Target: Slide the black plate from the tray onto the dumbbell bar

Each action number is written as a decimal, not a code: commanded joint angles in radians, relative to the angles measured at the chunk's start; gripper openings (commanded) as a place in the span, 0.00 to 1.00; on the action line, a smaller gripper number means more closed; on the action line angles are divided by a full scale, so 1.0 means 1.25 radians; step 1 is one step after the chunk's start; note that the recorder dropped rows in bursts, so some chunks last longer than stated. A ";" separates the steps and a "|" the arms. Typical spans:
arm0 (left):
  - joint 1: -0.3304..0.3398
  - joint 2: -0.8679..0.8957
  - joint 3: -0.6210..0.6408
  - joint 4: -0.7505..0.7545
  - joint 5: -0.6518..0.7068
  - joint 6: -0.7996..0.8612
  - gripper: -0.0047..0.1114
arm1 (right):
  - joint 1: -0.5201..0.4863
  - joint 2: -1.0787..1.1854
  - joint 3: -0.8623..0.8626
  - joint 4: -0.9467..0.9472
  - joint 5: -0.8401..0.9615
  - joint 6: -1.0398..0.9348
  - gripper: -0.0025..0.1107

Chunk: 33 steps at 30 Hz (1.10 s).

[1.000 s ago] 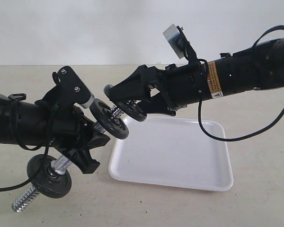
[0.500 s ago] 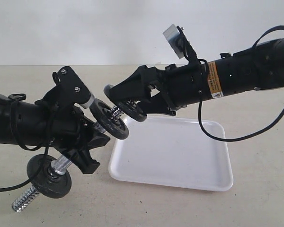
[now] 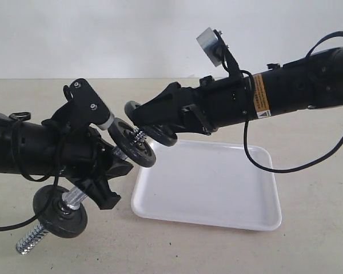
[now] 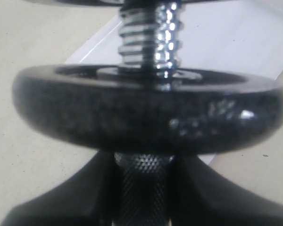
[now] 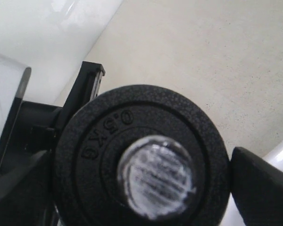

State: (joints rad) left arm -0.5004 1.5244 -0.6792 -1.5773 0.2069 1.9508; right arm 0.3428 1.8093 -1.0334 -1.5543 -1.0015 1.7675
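The left gripper (image 3: 103,177) is clamping the dumbbell bar (image 3: 71,200) by its knurled middle. It is holding the bar tilted above the tabletop (image 3: 308,240), low end pointing near-left and high end rising toward the right arm. The right gripper (image 3: 148,123) is pinching the black plate (image 3: 160,136) across its rim, with fingers on opposite edges. The plate is up in the air at the bar's raised threaded end, lifted clear of the tray (image 3: 217,188), by its far-left corner.

In the right wrist view the bar's tip (image 5: 155,176) is poking through the plate's central hole, so I'd say the plate is already well onto the thread. It is sitting apart from the inner disc (image 3: 134,151), with bare thread showing between the two.

To do this well, the right arm should be pushing straight along the bar's axis, with the plate face square to the rod. Any tilt and the hole is likely to be snagging on those coarse threads. The left arm's job is holding the bar steady, and the release should wait until the plate is seated against that disc.
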 commanded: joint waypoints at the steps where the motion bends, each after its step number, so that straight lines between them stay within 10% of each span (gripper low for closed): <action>1: 0.002 -0.033 -0.032 -0.051 -0.048 -0.017 0.08 | 0.004 -0.020 -0.004 0.030 -0.153 -0.031 0.74; 23: 0.002 -0.003 -0.032 -0.051 -0.069 -0.023 0.08 | 0.003 -0.020 -0.004 0.032 -0.129 -0.085 0.74; 33: 0.002 -0.003 -0.032 -0.051 -0.071 -0.023 0.08 | 0.003 -0.020 -0.004 0.016 -0.128 -0.090 0.95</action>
State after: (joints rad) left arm -0.5078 1.5401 -0.6846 -1.5811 0.1797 1.9546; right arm 0.3368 1.8132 -1.0316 -1.5596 -1.0160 1.6623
